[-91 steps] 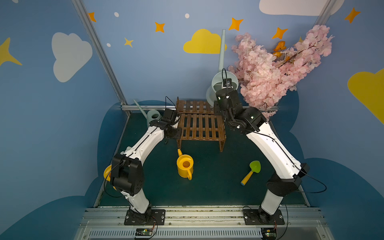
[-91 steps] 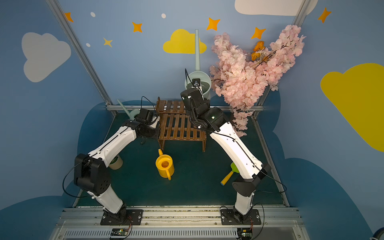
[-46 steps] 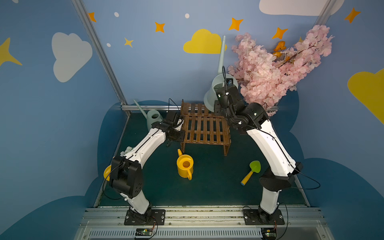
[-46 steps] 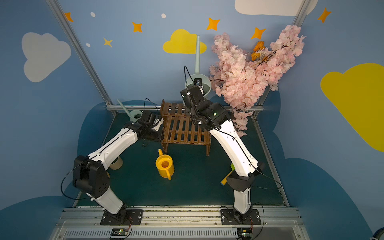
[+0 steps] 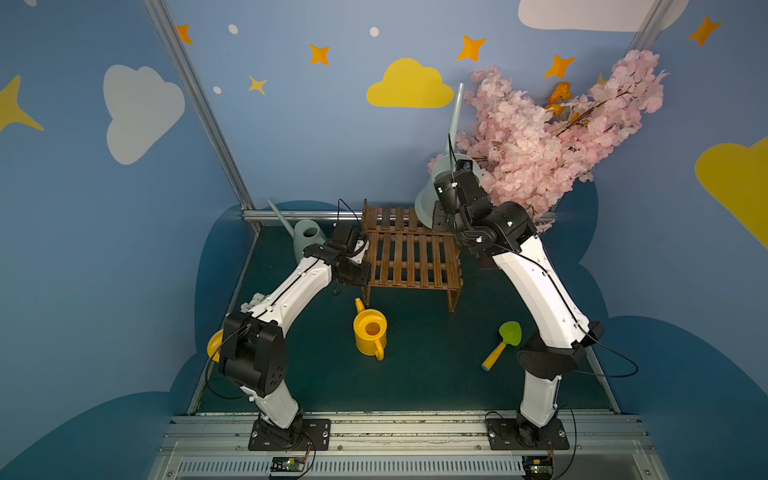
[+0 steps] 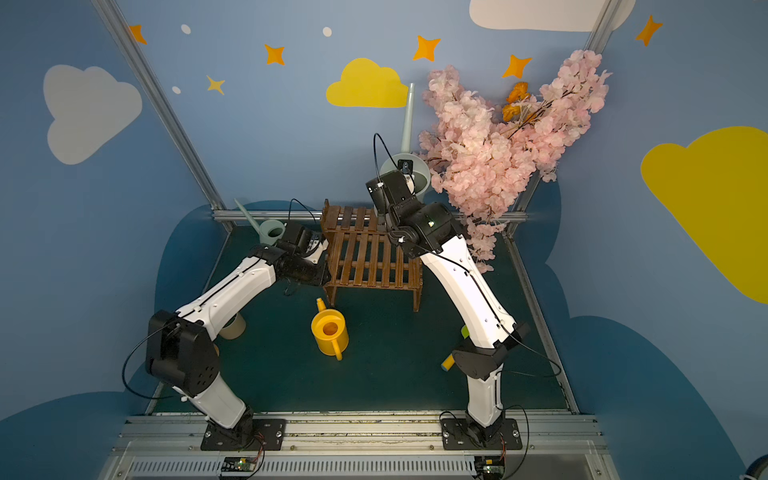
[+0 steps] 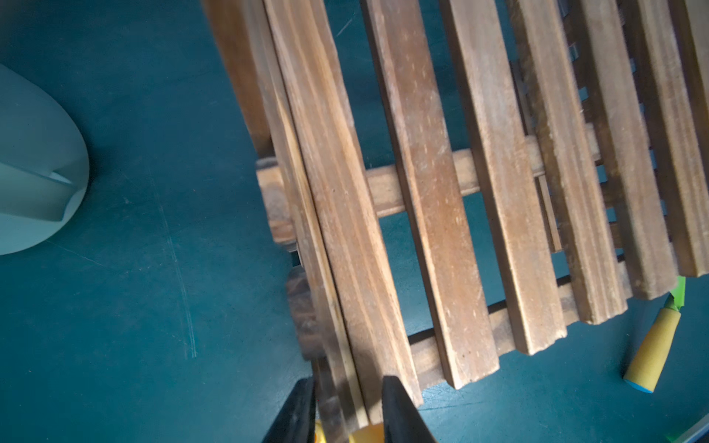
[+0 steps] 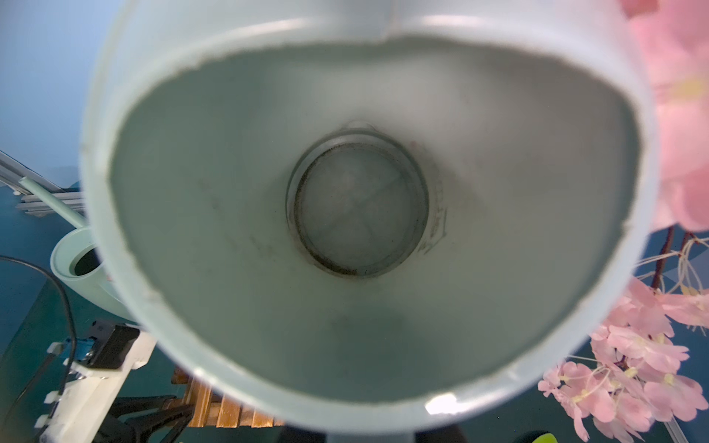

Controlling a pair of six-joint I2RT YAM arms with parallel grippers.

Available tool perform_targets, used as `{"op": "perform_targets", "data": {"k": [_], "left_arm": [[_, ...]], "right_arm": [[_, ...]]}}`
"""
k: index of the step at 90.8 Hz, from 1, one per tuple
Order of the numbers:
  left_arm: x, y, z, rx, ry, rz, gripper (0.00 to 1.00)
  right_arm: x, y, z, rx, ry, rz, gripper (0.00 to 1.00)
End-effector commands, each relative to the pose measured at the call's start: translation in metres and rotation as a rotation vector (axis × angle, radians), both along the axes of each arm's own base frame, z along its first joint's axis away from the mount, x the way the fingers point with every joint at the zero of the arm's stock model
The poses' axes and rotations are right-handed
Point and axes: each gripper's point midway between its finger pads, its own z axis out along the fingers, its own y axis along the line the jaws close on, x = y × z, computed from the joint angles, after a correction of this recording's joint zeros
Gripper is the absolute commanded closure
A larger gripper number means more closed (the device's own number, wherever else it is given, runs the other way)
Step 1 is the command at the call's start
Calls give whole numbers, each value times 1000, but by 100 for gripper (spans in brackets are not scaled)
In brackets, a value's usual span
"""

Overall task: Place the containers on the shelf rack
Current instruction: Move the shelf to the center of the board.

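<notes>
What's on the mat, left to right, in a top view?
Half-hidden yellow can → white flower pot → pale green watering can → yellow watering can → toy shovel. Shelf rack and lifted pale can overlap others, so skipped.

Four cans (image 5: 369,332) (image 5: 307,239) (image 5: 424,201) (image 5: 213,345) (two yellow), one rack (image 5: 409,257)

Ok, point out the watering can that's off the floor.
The tall pale can raised over the rack's back corner, by the blossoms; the other pale can and the yellow can stand on the mat.
</notes>
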Motion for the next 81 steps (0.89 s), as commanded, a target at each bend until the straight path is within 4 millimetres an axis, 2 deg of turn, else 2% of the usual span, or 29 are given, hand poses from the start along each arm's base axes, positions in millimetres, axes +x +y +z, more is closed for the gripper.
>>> {"op": "perform_targets", "data": {"k": [1, 24, 45, 65, 81], "left_arm": [[-11, -6, -3, -15, 32, -32, 66], [-9, -5, 1, -7, 14, -33, 65], [-7, -2, 30, -8, -89, -70, 57], [-7, 1, 35, -30, -108, -70, 46], [-8, 5, 43, -36, -127, -67, 42]], "right_arm": [[4, -1, 0, 25, 0, -18, 94], [2, -4, 5, 30, -9, -14, 94], [-1, -4, 6, 35, -4, -2, 92], [-6, -5, 14, 42, -17, 6, 93], [-10, -6, 17, 42, -22, 12, 93]]}}
